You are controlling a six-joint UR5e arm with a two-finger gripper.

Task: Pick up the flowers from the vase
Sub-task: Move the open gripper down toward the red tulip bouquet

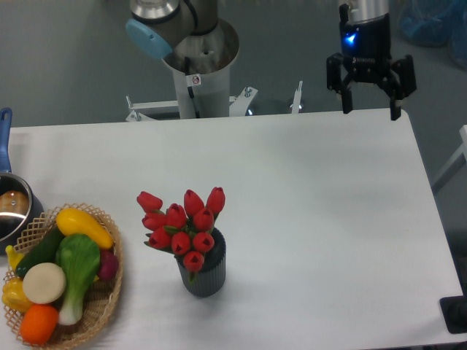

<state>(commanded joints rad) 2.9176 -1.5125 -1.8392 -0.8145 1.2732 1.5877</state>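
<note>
A bunch of red tulip flowers (182,222) stands in a small dark grey ribbed vase (203,273) on the white table, left of centre near the front. The buds spread wider than the vase mouth and lean to the left. My gripper (371,111) hangs at the far right rear edge of the table, well away from the vase, with its two black fingers spread open and nothing between them.
A wicker basket (109,302) of colourful toy vegetables sits at the front left corner. Behind it, a metal pot (11,211) with a blue handle stands at the left edge. The arm's base column (204,73) rises behind the table's rear edge.
</note>
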